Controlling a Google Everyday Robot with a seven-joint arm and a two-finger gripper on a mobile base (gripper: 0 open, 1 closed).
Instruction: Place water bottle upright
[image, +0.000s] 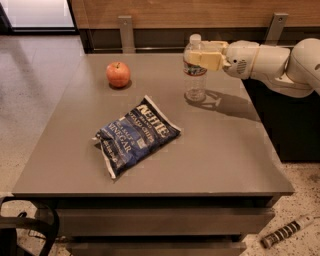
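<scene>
The water bottle (195, 83) is clear with a white cap and stands upright on the grey table (227, 150), at the far right. Its base appears to rest on the tabletop. My gripper (201, 56) reaches in from the right at the end of the white arm. Its cream fingers (204, 59) are closed around the bottle's upper part, just below the cap.
A red apple (118, 74) sits at the far left of the table. A blue chip bag (136, 135) lies in the middle. A wooden wall with metal posts (126, 31) runs behind. A ribbed object (286, 231) lies on the floor at lower right.
</scene>
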